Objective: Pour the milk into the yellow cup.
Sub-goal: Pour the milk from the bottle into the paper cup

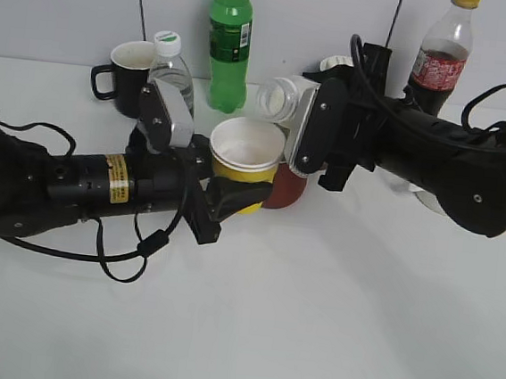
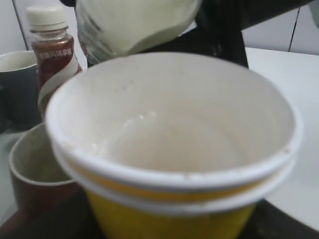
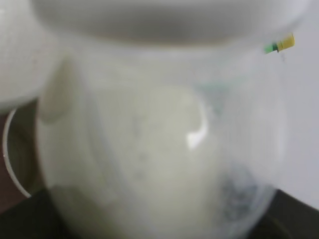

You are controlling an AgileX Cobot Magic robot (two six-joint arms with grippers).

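My left gripper (image 1: pixel 226 194) is shut on the yellow cup (image 1: pixel 245 157), a tapered yellow paper cup with a white rim, and holds it upright at the table's middle. In the left wrist view the yellow cup (image 2: pixel 174 149) fills the frame and its white inside looks dry. My right gripper (image 1: pixel 302 123) is shut on the milk bottle (image 1: pixel 280 98), tipped on its side with its open neck pointing left, just above and behind the cup's rim. The milk bottle (image 3: pixel 159 149) fills the right wrist view, creamy liquid inside; it also shows in the left wrist view (image 2: pixel 134 25) above the cup.
A dark red mug (image 1: pixel 287 186) stands right behind the cup, also in the left wrist view (image 2: pixel 35 169). A brown coffee bottle (image 2: pixel 52 55), a black mug (image 1: pixel 128 74), a clear water bottle (image 1: pixel 170 70), a green soda bottle (image 1: pixel 229 39) and a cola bottle (image 1: pixel 441 55) line the back.
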